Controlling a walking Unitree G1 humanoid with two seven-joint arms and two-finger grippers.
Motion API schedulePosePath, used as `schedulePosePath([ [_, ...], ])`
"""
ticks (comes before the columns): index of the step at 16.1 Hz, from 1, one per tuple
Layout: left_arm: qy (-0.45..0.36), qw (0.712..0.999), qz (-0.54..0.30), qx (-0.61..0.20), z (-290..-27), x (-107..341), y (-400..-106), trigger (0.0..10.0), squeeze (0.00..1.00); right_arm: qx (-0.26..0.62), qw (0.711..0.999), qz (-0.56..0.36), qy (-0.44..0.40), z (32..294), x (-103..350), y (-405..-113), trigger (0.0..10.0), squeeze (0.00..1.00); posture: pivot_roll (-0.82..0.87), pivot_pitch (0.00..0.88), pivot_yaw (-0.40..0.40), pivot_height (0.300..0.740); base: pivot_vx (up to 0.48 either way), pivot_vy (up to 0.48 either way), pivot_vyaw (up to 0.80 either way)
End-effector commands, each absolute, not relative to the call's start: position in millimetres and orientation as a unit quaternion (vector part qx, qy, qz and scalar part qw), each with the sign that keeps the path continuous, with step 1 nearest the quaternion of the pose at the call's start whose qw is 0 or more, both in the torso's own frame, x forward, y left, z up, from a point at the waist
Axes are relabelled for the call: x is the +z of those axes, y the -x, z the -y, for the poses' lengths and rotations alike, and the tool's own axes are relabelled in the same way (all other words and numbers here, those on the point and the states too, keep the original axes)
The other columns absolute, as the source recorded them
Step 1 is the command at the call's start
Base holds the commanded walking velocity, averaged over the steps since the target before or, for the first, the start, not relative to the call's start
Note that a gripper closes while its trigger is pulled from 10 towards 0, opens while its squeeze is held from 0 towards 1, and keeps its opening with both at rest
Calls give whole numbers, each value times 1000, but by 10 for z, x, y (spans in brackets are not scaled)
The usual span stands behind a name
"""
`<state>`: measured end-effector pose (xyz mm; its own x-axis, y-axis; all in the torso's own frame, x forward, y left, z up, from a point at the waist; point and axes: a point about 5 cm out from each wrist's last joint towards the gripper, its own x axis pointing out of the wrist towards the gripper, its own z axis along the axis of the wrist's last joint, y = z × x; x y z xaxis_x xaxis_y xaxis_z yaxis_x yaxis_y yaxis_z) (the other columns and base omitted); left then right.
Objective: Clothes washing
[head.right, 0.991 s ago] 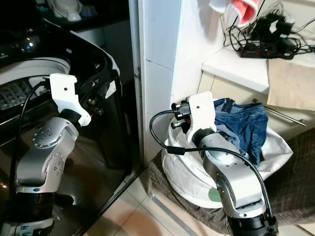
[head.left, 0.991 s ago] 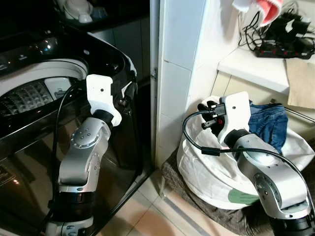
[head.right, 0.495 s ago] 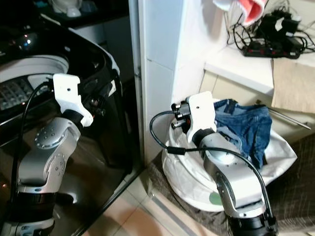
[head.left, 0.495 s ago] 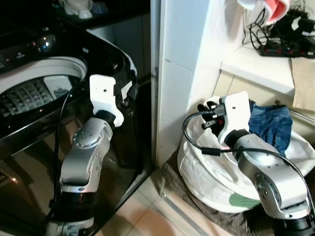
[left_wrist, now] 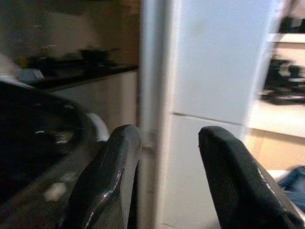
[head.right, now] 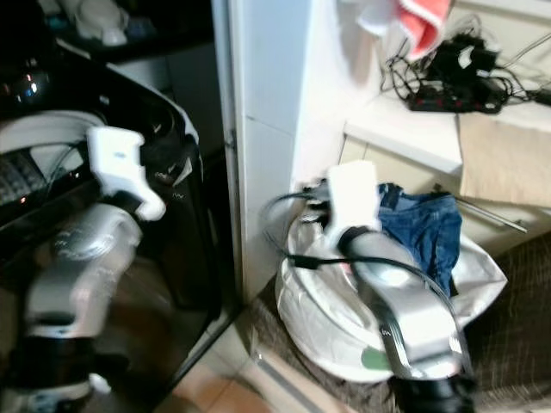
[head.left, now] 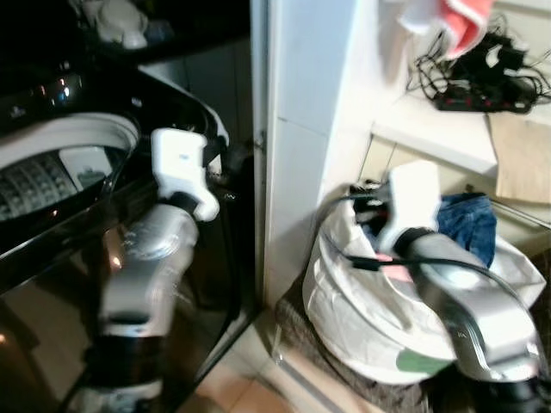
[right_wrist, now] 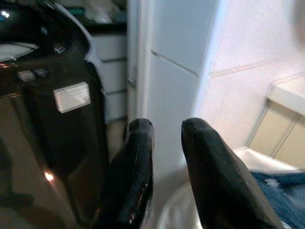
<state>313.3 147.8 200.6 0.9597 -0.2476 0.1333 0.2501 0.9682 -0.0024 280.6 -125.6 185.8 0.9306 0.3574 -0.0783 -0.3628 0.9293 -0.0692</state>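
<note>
Left eye view is blurred, but the white tiled pillar in the middle makes a good marker. Left of it stands the black washing machine, its lid up and pale drum rim showing. The left gripper is raised just left of the pillar beside the machine's corner; its two black fingers stand apart with nothing between them. Right of the pillar, at its foot, a white laundry bag sits on a dark mat, with blue jeans draped over its far rim. The right gripper hovers over the bag's far left edge, facing the pillar, its fingers a narrow gap apart and empty. Further right, above the bag, a white shelf carries a black power strip and tangled cables.
</note>
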Motion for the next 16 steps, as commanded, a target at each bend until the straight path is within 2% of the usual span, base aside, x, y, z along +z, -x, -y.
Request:
schedulePosePath([
  [1, 12, 988, 68, -139, -1392, 2023, -3133, 10000, 0, 170, 983, -36, 52, 1346, 1856, -2815, 10000, 0, -72, 0, -2, 740, 337, 0, 0],
  [3, 11, 988, 67, -139, -1391, 2019, -3133, 10000, 0, 178, 981, -36, 71, 1324, 1845, -2803, 10000, 0, -72, 0, -3, 740, 339, 0, 216],
  [8, 12, 987, 68, -144, -1377, 2015, -3140, 10000, 0, 150, 987, -45, 49, 1405, 1833, -2823, 10000, 0, -79, 0, 4, 740, 328, 0, 0],
  [11, 4, 985, 68, -160, -1352, 1995, -3126, 10000, 0, 118, 991, -59, 35, 1530, 1817, -2872, 10000, 0, -83, 0, 9, 740, 0, 0, 0],
  [12, 0, 983, 63, -172, -1350, 1969, -3110, 10000, 0, 108, 992, -63, 29, 1581, 1812, -2896, 10000, 757, -85, 0, 11, 740, 0, 0, 0],
  [13, -8, 980, 50, -190, -1339, 1925, -3089, 10000, 0, 97, 993, -68, 23, 1641, 1804, -2928, 10000, 1000, -83, 0, 9, 740, 0, 0, 0],
  [16, -45, 964, 16, -261, -1248, 1798, -2997, 10000, 0, 48, 993, -105, 34, 1881, 1732, -3062, 10000, 1000, -82, 0, 9, 740, 0, 0, 0],
])
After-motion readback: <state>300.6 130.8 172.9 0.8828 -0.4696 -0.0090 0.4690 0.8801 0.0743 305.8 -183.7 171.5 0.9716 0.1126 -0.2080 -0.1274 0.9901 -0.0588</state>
